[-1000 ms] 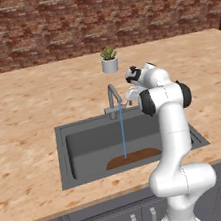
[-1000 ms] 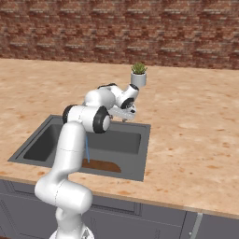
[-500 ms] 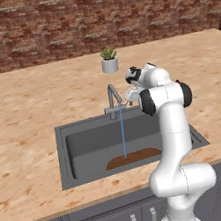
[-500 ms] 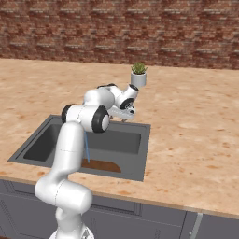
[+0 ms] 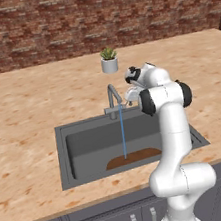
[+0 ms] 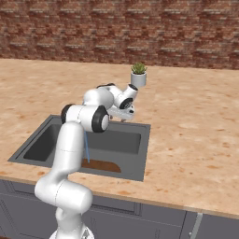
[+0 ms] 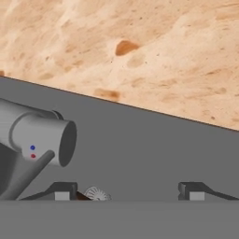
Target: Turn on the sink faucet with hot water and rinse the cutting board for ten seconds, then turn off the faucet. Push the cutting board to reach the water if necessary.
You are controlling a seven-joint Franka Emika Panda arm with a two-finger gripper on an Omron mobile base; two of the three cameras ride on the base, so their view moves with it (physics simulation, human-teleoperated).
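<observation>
Speckled tan stone counter (image 5: 26, 110) under red brick wall, large dark grey rectangular sink (image 5: 69, 159) set into it. Thin light-blue water stream (image 5: 123, 133) falling from small grey metal gooseneck faucet (image 5: 112, 98) at sink's back rim, landing on flat reddish-brown wooden cutting board (image 5: 134, 157) on sink floor near front wall. Rinse step judged in hand. Holding my gripper (image 7: 126, 192) beside faucet base, fingertips spread apart, gripping nothing. Next move likely: close off faucet lever once rinse time is up.
</observation>
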